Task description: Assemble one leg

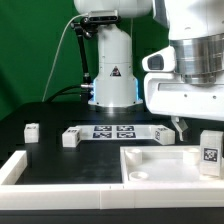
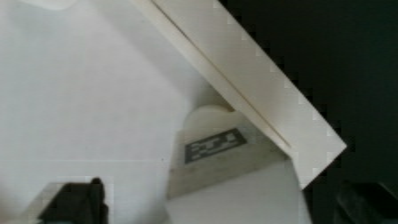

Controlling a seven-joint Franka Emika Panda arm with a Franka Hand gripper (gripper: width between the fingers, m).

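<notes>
Exterior view: my gripper (image 1: 180, 126) hangs low over the dark table (image 1: 50, 115) at the exterior view's right, fingers pointing down at the far rim of the white tabletop (image 1: 150, 168). My wrist housing hides most of the fingers, so I cannot tell from this view whether my jaws are apart or together. One leg (image 1: 163, 133) lies just beside my fingers, between them and the marker board (image 1: 112, 131). A tagged leg (image 1: 210, 148) stands upright at the far right, by the tabletop's end, its tag facing the camera. A second leg (image 1: 71, 137) sits at the marker board's other end, and a third leg (image 1: 32, 132) rests farther toward the exterior view's left, well apart. My arm base (image 1: 110, 70) rises behind the board, and a white rail (image 1: 12, 168) shows in the near corner.

Wrist view: a leg (image 2: 214, 145) stands upright with its tag face in view, its rounded end against a long white edge (image 2: 267, 100) that runs diagonally. A broad white surface (image 2: 89, 90) spreads on one side of that edge and dark table on the other. Both dark fingertips show, wide apart on either side of the leg; the jaws are open. This one is the exterior view's upright leg.
</notes>
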